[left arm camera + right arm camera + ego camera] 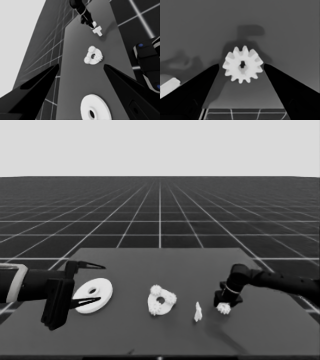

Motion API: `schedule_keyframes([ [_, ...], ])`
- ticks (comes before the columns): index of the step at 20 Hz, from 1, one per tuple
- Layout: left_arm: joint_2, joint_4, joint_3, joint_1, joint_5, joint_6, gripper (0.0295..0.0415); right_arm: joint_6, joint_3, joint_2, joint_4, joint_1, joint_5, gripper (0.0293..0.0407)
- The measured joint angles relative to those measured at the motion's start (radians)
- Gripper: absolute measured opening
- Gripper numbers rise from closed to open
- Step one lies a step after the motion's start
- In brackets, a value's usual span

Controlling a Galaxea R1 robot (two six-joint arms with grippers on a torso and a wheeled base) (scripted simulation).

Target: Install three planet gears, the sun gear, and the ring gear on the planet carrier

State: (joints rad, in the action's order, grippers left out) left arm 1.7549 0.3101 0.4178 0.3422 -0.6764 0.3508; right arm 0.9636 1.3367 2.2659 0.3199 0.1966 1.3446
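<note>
The smaller round part (161, 301) lies mid-table with three planet gears (92, 49) seated on it. To its right, a fourth gear (224, 309) lies on the table. My right gripper (222, 303) stands straight over this gear, open. In the right wrist view the gear (242, 64) shows between the two fingers, with a small gap on each side. The larger round part (93, 296) lies flat at the left end. My left gripper (100, 283) waits open above it, not holding it.
A thin white piece (198, 312) lies between the smaller round part and the right gripper, close to the loose gear; its end (168, 86) shows beside one right finger. Dark machinery with blue lights (147, 62) stands past the table's edge.
</note>
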Motion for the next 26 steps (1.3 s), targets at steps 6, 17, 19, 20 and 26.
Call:
schedule_keyframes([
  [6, 0.0, 0.0, 0.0, 0.0, 0.0, 0.0, 0.0385, -0.001, 0.004, 0.002, 0.002, 0.002, -0.002, 0.031],
  [17, 0.0, 0.0, 0.0, 0.0, 0.0, 0.0, 0.0385, 0.044, -0.157, -0.077, -0.349, -0.428, 0.25, 0.031],
  [19, 0.0, 0.0, 0.0, 0.0, 0.0, 0.0, 0.0385, 0.042, -0.15, -0.074, -0.36, -0.441, 0.256, 0.031],
  [20, 0.0, 0.0, 0.0, 0.0, 0.0, 0.0, 0.0385, 0.041, -0.148, -0.073, -0.362, -0.443, 0.258, 0.031],
  [26, 0.0, 0.0, 0.0, 0.0, 0.0, 0.0, 0.0385, 0.474, 0.199, 0.704, -0.371, -0.44, 0.234, 0.031],
])
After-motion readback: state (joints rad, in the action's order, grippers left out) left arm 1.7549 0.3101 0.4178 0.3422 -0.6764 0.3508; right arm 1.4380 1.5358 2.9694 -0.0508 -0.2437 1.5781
